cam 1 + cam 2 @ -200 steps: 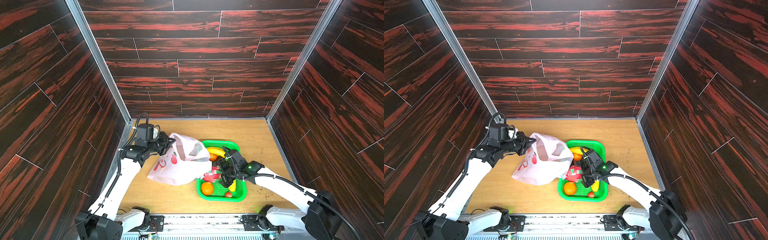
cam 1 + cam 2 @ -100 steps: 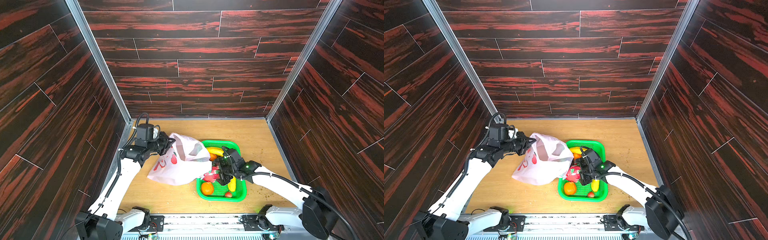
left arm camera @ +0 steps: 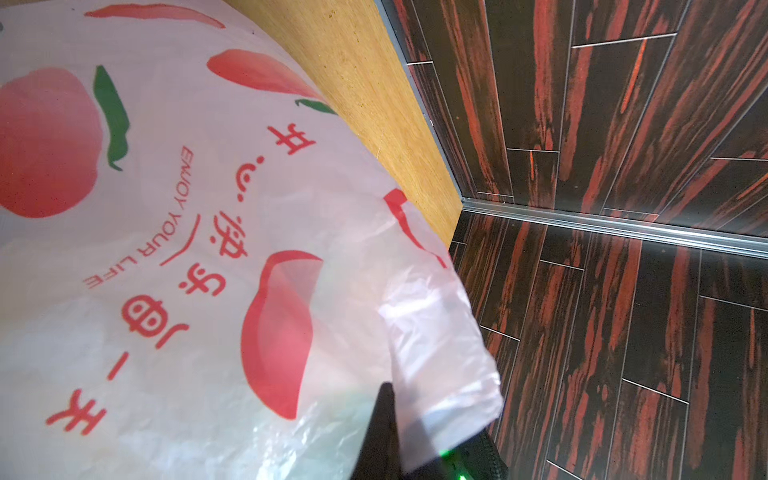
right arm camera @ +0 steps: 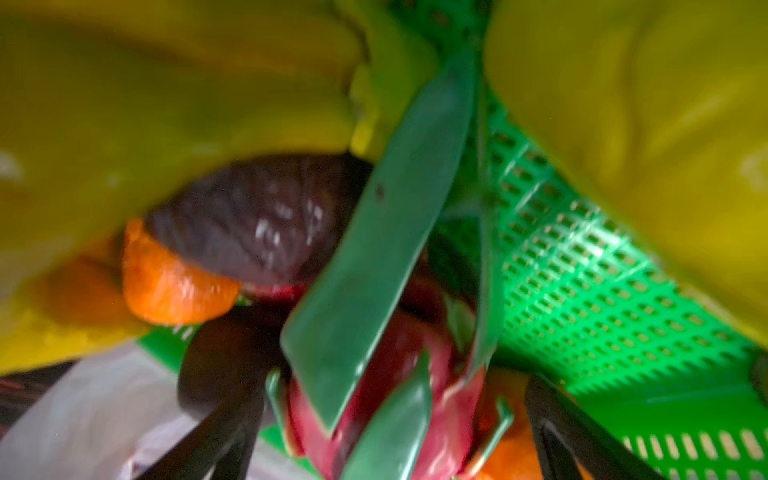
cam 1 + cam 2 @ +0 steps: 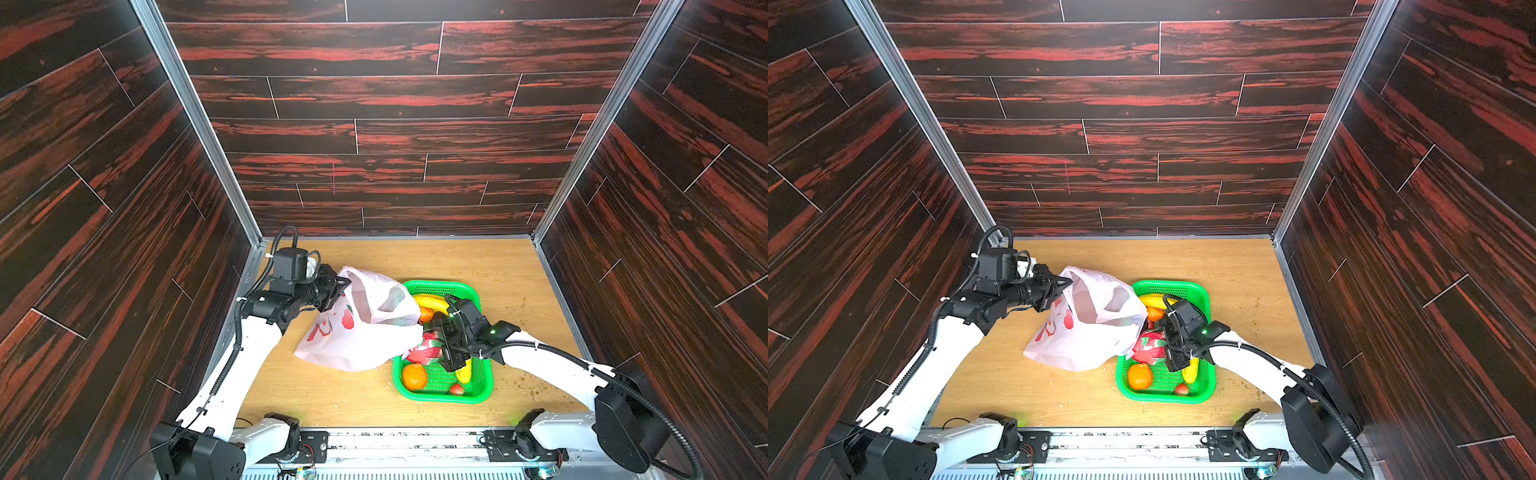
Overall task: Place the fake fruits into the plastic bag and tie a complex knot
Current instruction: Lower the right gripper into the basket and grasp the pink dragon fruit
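Observation:
The plastic bag [image 5: 365,332] [image 5: 1088,328] lies on the table with its mouth held up toward the green basket. My left gripper [image 5: 343,286] [image 5: 1065,284] [image 3: 399,415] is shut on the bag's [image 3: 208,249] upper rim. My right gripper [image 5: 446,345] [image 5: 1169,345] [image 4: 390,436] is down in the basket, open, with its fingers on either side of the pink-green dragon fruit [image 5: 426,351] [image 5: 1148,349] [image 4: 399,395]. The banana bunch [image 5: 430,301] [image 4: 166,83], an orange [image 5: 414,376], a lemon [image 5: 464,372], a strawberry [image 5: 456,389] and a purple ball [image 4: 257,220] also lie there.
The green mesh basket [image 5: 440,286] [image 5: 1167,284] [image 4: 582,270] stands right of the bag, which overlaps its left edge. Dark wood-pattern walls close in three sides of the wooden table [image 5: 498,266]. Crumbs speckle the table at the right.
My right gripper has come down a little within the basket. The left gripper and the bag have stayed where they were.

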Robot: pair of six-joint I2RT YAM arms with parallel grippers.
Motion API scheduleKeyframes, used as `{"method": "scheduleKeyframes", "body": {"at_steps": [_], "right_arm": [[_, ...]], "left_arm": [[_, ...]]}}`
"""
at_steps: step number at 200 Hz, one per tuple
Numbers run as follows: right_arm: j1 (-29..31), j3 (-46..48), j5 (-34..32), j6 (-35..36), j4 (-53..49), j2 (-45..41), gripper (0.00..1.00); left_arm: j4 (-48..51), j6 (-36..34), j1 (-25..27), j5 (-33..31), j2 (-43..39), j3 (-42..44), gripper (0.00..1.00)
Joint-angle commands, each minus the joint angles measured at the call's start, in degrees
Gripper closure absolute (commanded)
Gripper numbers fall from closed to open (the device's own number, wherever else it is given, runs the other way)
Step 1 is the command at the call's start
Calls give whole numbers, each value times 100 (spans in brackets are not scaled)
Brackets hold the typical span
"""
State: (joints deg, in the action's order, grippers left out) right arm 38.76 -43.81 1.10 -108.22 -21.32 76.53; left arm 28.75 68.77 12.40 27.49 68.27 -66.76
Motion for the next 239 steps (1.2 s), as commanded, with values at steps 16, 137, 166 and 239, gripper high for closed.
{"method": "scheduleKeyframes", "body": {"at_steps": [16,137,166,239], "right_arm": [[-86,87,-13,61,208,280,1],[159,-13,-282,-316,308,795,1],[228,-68,-369,-348,320,987,1],[275,-76,-985,-109,-169,257,28]], "left_arm": [[46,-66,19,-12,11,-144,100],[71,-57,20,-41,24,-161,100],[76,-57,21,-30,11,-155,100],[95,-85,17,-6,-34,-126,100]]}}
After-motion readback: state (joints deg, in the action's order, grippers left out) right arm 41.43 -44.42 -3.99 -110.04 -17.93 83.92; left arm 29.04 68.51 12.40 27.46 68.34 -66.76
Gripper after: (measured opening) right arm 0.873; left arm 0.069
